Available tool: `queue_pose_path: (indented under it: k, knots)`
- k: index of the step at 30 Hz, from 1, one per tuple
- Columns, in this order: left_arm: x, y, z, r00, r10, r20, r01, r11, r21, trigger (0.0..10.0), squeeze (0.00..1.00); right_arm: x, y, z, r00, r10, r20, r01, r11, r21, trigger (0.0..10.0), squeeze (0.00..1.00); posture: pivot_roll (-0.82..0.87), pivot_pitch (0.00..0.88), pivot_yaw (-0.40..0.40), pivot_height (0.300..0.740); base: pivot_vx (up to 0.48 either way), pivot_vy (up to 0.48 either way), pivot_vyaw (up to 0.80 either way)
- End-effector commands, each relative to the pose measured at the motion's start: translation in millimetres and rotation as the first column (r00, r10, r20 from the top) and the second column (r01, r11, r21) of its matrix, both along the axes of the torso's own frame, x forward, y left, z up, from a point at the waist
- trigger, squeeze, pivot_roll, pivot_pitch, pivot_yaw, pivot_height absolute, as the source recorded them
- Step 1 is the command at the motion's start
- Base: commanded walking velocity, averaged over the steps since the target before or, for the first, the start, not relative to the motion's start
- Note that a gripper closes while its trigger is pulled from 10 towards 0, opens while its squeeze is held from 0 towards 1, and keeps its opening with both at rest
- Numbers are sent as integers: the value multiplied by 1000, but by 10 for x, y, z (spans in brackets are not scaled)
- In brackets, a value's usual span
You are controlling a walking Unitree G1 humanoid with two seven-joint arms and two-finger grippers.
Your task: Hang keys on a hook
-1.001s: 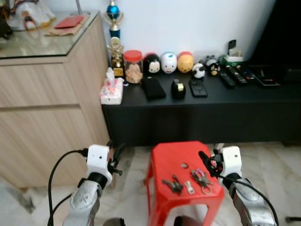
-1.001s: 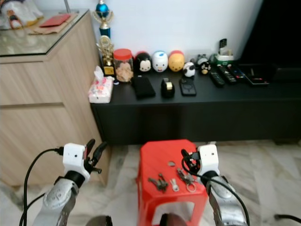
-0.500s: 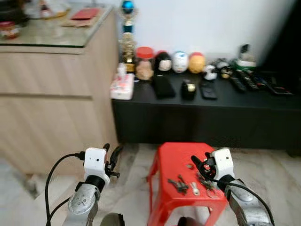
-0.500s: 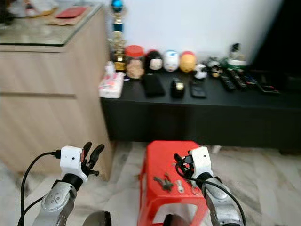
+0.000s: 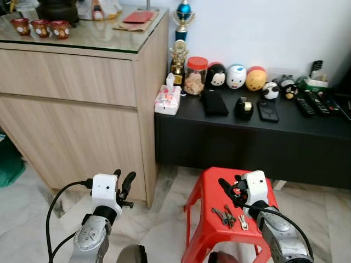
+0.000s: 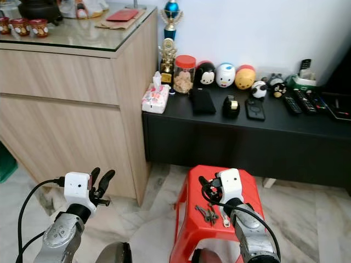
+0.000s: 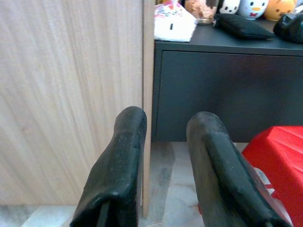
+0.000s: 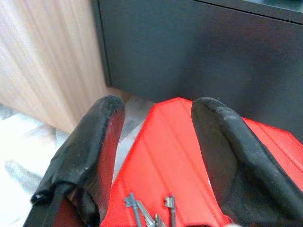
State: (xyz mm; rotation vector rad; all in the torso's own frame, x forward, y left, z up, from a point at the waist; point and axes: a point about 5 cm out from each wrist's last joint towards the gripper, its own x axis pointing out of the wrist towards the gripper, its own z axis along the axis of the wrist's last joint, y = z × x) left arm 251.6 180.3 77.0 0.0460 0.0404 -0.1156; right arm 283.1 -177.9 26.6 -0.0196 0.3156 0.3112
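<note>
1. A red plastic stool (image 5: 205, 200) stands on a pale marble floor (image 5: 164, 230), in front of a long, low black desk (image 5: 285, 123).
2. Keys (image 5: 230, 217) lie in a small loose bunch on the stool's seat, toward the robot's side of it.
3. The right claw (image 5: 226, 189) hovers over the seat, just beyond the keys and near them, not touching them. In the right wrist view its two black fingers (image 8: 90, 156) are spread apart with nothing between them, and the keys (image 8: 142, 208) lie below the gap.
4. The left claw (image 5: 123, 181) is held up over the floor, well to the left of the stool, near the corner of a wooden cabinet (image 5: 82, 120). Its fingers (image 7: 123, 161) are spread and hold nothing.
5. The wooden cabinet stands to the left of the black desk, touching it, and has a glass top. Small red cups (image 5: 41, 26) and a red booklet (image 5: 137, 16) sit on that top.
6. On the black desk, from the cabinet side, stand a tissue pack (image 5: 167, 99), a gold trophy (image 5: 178, 52), and a jar with a red lid (image 5: 196, 75).
7. Beyond the jar is a row of three round toy figures (image 5: 236, 76), coloured black, white and yellow.
8. Nearer the desk's front edge lie a black pouch (image 5: 214, 102), a tape dispenser (image 5: 244, 108) and a phone (image 5: 267, 110).
9. Several remote controls (image 5: 312, 103) lie at the desk's right end.
</note>
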Motion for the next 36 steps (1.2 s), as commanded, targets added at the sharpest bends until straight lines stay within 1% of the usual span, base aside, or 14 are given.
queue_pose_path:
  k: [1, 3, 4, 6, 8, 13, 15, 19, 22, 26, 29, 36]
  knots:
    - [-17, 3, -14, 1000, -2, -7, 2, 1000, 0, 10000, 0, 39, -95, 42, 997, -68, 25, 68, 998, -9, 10000, 0, 47, 0, -81, 627, 0, 0, 0]
    - [-26, 15, -19, 1000, 0, -9, 0, 1000, 1, 10000, 0, 35, -133, 25, 992, -125, 17, 125, 992, -6, 10000, 0, 41, 0, -77, 627, 0, 0, 0]
    - [-34, 19, -28, 1000, 1, -13, -1, 1000, 3, 10000, 0, 17, -134, -7, 987, -158, -6, 158, 987, 22, 10000, 0, 41, 0, -77, 627, 0, 0, 0]
    - [-36, 17, -33, 1000, 1, -15, -1, 1000, 4, 10000, 0, 6, -125, -22, 987, -162, -15, 162, 986, 35, 10000, 0, 41, 0, -77, 627, 0, 0, 0]
    - [-36, 20, -25, 1000, 2, -14, -2, 1000, 4, 10000, 0, -26, -50, -68, 993, -110, -41, 111, 994, 14, 10000, 0, 47, 0, -76, 627, 0, 0, 0]
    - [-41, 16, -25, 1000, -1, -16, 1, 1000, 6, 10000, 0, -18, -55, -79, 994, -103, -49, 103, 995, 9, 10000, 0, 46, 0, -75, 593, 0, 0, 0]
    - [-53, 15, -27, 1000, -1, -18, 1, 1000, 6, 10000, 0, -5, -68, -70, 994, -99, -48, 100, 995, 8, 10000, 0, 50, 0, -76, 573, 0, 0, 0]
    - [-59, 21, -27, 1000, 0, -19, 0, 1000, 7, 10000, 0, 14, -64, -60, 995, -97, -39, 98, 995, 6, 10000, 0, 51, 0, -78, 559, 0, 0, 0]
    - [-67, 29, -27, 1000, 3, -20, -3, 1000, 9, 10000, 0, 31, -61, -56, 994, -98, -38, 98, 995, 2, 10000, 0, 50, 0, -76, 559, 0, 0, 0]
    - [-83, 28, -27, 1000, 0, -22, 0, 1000, 13, 10000, 0, 62, -79, -117, 992, -87, -93, 78, 993, -90, 10000, 0, 59, 0, -76, 559, 0, 0, 0]
    - [-88, 35, -24, 1000, 0, -23, 0, 1000, 14, 10000, 0, 98, -74, -98, 993, -76, -91, 68, 993, -95, 10000, 0, 62, 0, -75, 559, 0, 0, 0]
    - [-85, 51, -18, 1000, 2, -21, -2, 1000, 20, 10000, 0, 172, -46, -21, 996, -69, -50, 66, 996, -57, 10000, 0, 68, 0, -72, 559, 0, 0, 0]
